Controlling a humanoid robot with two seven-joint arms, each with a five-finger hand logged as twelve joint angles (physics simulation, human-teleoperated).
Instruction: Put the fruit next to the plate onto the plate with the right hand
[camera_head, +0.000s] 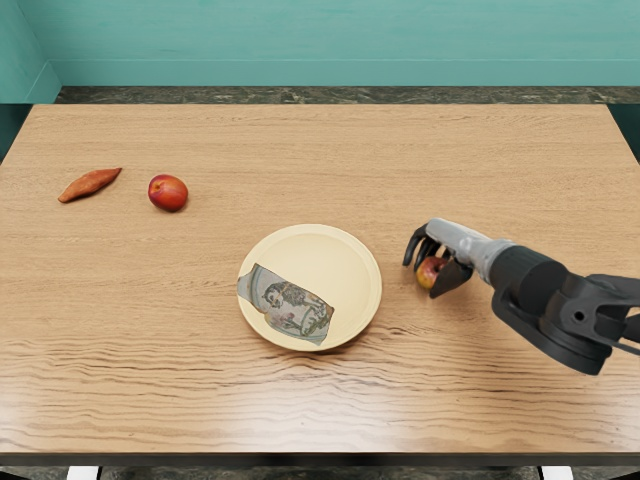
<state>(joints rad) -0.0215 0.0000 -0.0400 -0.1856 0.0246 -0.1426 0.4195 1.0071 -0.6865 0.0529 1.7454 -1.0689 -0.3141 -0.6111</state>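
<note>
Fruit is sitting just right of the plate, and your right hand is gripping it with curled fingers. You're wrapping it from above, I'd say, so it can be lifted across.

Big wood table, light brown w/ wavy lines, fills most of the view. Far L side: a long orange-brown veg, pointy at both ends, lying flat. Just R of it, not touching, sits a round red fruit. Near the middle, a bit to the front: a round pale yellow plate, flat on the wood. R of the plate, near but apart: a small red & yellow fruit w/ the right hand curled round it. Can't tell if it touches the wood. The two L things are well apart from the plate.
</note>
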